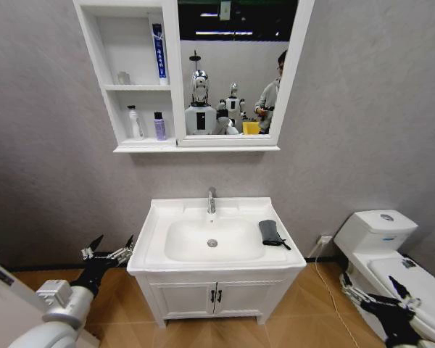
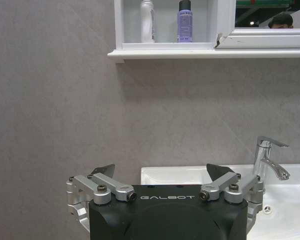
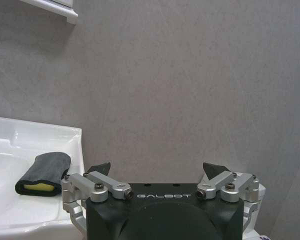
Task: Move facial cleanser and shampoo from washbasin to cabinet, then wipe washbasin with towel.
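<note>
The white washbasin (image 1: pixel 159 217) stands against the grey wall, with its chrome tap (image 1: pixel 212 200) at the back. A dark folded towel (image 1: pixel 270 232) lies on its right rim, also seen as towel (image 3: pixel 42 175). Above hangs the cabinet (image 1: pixel 172 80). A white bottle (image 1: pixel 134 122) and a purple bottle (image 1: pixel 159 126) stand in its lowest compartment; which is the facial cleanser and which the shampoo I cannot tell. My left gripper (image 1: pixel 114 243) hovers open and holds nothing, left of the basin. My right gripper (image 1: pixel 371 286) is open, low to the right, by the toilet.
A white toilet (image 1: pixel 380 228) stands right of the basin, close to my right arm. A two-door cupboard (image 1: pixel 217 293) carries the basin. The cabinet's middle compartment holds a cup (image 1: pixel 123 77) and a blue tube (image 1: pixel 158 51). A cable (image 1: pixel 326 279) trails on the wooden floor.
</note>
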Available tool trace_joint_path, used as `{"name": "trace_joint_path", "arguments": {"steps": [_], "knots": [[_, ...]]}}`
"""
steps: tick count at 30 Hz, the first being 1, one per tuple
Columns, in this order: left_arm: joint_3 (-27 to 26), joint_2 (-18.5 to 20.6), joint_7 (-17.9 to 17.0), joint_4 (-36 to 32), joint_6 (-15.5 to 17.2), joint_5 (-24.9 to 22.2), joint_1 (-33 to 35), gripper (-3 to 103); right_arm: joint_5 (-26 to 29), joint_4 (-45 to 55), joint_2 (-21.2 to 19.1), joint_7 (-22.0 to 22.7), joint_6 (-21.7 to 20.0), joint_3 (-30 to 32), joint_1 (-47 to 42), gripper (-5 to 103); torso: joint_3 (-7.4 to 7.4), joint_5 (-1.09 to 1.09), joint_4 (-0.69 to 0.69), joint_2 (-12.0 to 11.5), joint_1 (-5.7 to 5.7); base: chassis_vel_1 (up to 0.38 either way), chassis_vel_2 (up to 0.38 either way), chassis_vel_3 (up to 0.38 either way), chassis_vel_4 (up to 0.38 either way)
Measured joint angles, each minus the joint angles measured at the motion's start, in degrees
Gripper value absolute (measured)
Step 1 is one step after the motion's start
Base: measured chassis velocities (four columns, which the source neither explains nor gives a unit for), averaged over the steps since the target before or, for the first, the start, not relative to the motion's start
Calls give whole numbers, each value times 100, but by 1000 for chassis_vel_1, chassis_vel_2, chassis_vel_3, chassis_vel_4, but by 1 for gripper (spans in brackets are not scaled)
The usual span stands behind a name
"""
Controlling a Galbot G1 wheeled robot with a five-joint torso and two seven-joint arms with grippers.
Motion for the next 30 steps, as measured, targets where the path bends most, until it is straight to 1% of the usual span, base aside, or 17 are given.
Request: {"name": "trace_joint_path", "arguments": {"steps": [6,11,13,14,16,17,18,20,21,22,25,27,28,30], "knots": [[0,0,0,0,0,0,0,100,2,-4,-3,0,-5,-3,6,100,1,0,0,0,2,28,-18,-36,32],[0,0,0,0,0,0,0,100,4,-5,-5,0,-7,-6,8,100,0,-2,0,0,0,115,-136,-130,127],[0,0,0,0,0,0,0,100,5,-6,-4,0,-7,-6,8,100,0,-2,0,0,0,214,-220,-172,194],[0,0,0,0,0,0,0,100,6,-8,-5,0,-9,-6,9,100,0,3,0,0,0,231,-208,-210,194],[0,0,0,0,0,0,0,100,6,-9,-5,0,-9,-7,10,100,0,2,-1,0,0,231,-208,-206,223],[0,0,0,0,0,0,0,100,6,-8,-5,1,-10,-8,9,100,0,-5,-1,1,-2,251,-234,-206,225],[0,0,0,0,0,0,0,100,7,-9,-5,0,-10,-9,11,100,1,2,-1,0,-1,283,-257,-253,255],[0,0,0,0,0,0,0,100,8,-10,-5,0,-11,-9,11,100,0,2,0,1,-1,283,-264,-252,255],[0,0,0,0,0,0,0,100,8,-10,-5,0,-11,-9,11,100,0,-3,1,1,-2,291,-264,-252,270],[0,0,0,0,0,0,0,100,8,-11,-5,0,-11,-10,11,100,0,1,0,1,-1,289,-273,-259,270],[0,0,0,0,0,0,0,100,8,-12,-5,0,-12,-10,11,100,0,2,-1,0,0,294,-290,-311,296],[0,0,-1,0,0,0,0,100,8,-11,-5,0,-11,-11,11,100,-1,-7,0,2,-2,320,-338,-340,330],[-1,0,-1,0,0,0,0,100,8,-12,-5,0,-12,-11,11,100,0,4,-1,1,-2,374,-339,-336,339],[0,0,-1,0,-1,0,0,100,8,-13,-5,0,-12,-11,11,100,0,5,-1,0,-1,374,-356,-361,339]]}}
